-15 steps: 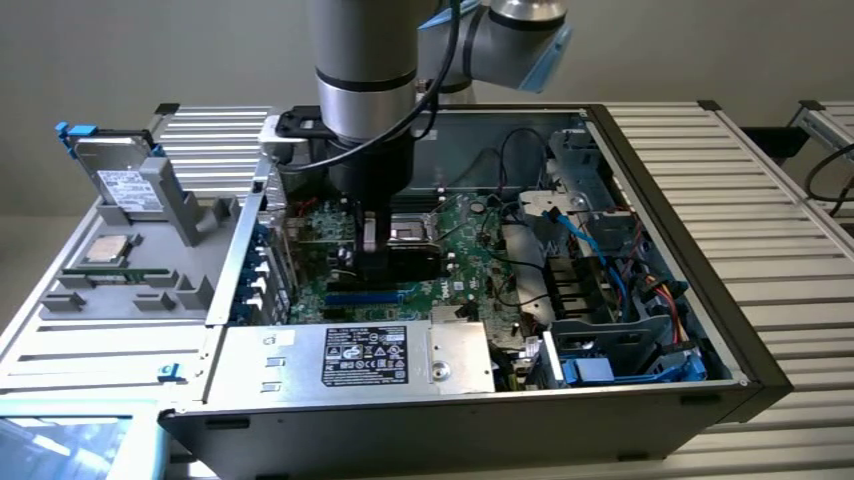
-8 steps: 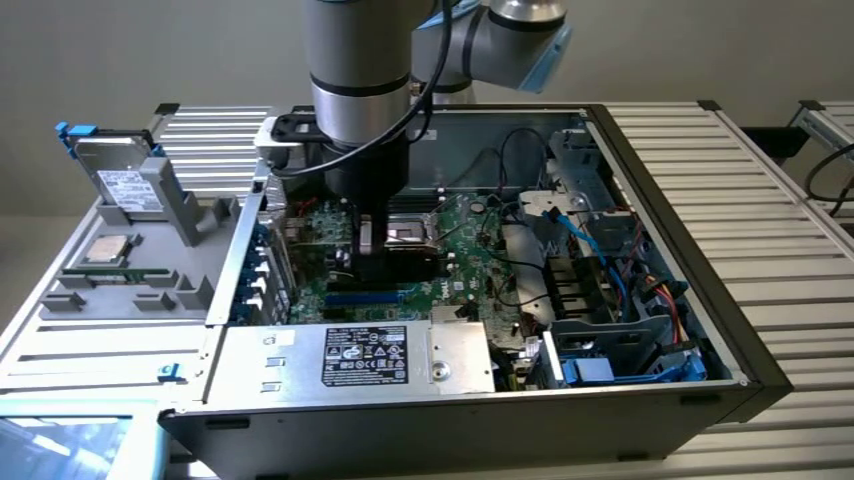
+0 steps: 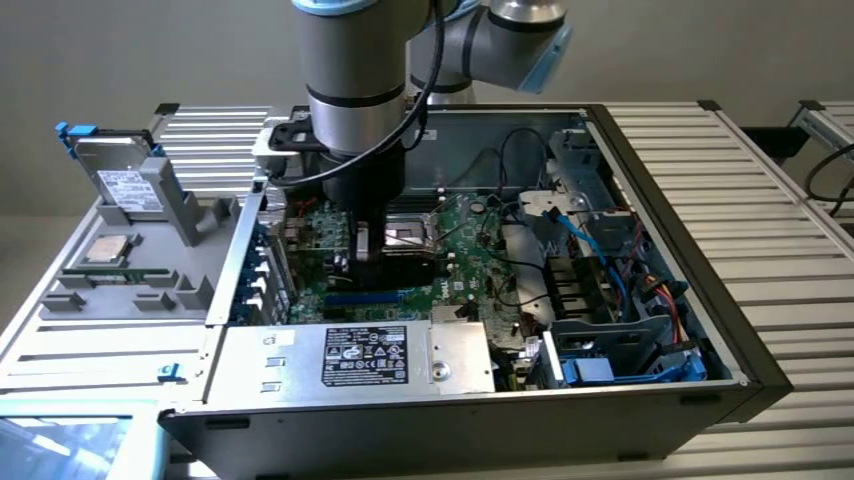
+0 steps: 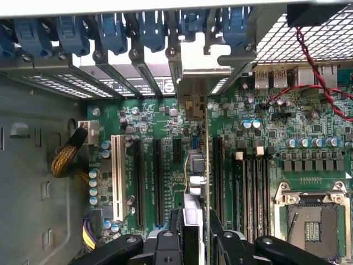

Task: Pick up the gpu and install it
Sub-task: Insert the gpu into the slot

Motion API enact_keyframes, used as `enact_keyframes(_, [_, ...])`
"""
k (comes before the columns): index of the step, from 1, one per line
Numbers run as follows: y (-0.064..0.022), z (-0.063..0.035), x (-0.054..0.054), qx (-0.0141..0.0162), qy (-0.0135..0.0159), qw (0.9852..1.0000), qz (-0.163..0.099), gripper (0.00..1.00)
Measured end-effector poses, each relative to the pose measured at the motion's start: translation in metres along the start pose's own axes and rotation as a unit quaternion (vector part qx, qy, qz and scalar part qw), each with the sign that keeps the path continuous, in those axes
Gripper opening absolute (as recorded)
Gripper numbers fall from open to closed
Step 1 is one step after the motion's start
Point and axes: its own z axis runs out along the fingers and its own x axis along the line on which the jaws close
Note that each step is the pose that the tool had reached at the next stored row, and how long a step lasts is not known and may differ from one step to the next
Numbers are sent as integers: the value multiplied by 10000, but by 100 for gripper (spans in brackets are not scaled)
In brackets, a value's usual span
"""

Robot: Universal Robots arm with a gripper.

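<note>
The case [image 3: 267, 365] is showing dull grey sheet metal. The main board [image 4: 160, 118] is shining glossy green. The graphics card [image 4: 197, 165] is showing silvery metal parts, the clips [image 4: 113, 27] are looking like smooth blue plastic, and the gripper [image 4: 194, 226] is looking matt black.

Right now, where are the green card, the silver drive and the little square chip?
green card [image 4: 196, 165], wrist view, on the parts along its thin edge.
silver drive [image 3: 126, 184], exterior view, on its white label.
square chip [image 3: 110, 250], exterior view, on the middle of its shiny top.
</note>
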Motion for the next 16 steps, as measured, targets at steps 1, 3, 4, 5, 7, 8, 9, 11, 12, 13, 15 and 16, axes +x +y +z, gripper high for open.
enact_keyframes(1, [10, 14, 0, 1, 0, 10000, 3, 29])
enact_keyframes(3, [32, 25, 1, 0, 0, 10000, 10, 29])
enact_keyframes(4, [39, 26, 1, 1, 0, 10000, 14, 29])
enact_keyframes(5, [46, 28, 1, 0, 0, 10000, 18, 29])
enact_keyframes(7, [64, 38, 1, 5, 0, 10000, 23, 29])
enact_keyframes(8, [73, 48, 1, 8, 0, 10000, 24, 29])
enact_keyframes(9, [79, 62, 1, 11, 0, 10000, 24, 29])
enact_keyframes(11, [90, 89, 1, 14, -1, 10000, 28, 29])
enact_keyframes(12, [96, 95, 1, 15, 0, 10000, 29, 29])
enact_keyframes(13, [103, 98, 1, 16, -1, 10000, 30, 29])
enact_keyframes(15, [119, 98, 2, 21, -1, 10000, 33, 29])
enact_keyframes(16, [124, 99, 2, 24, -1, 10000, 35, 29])
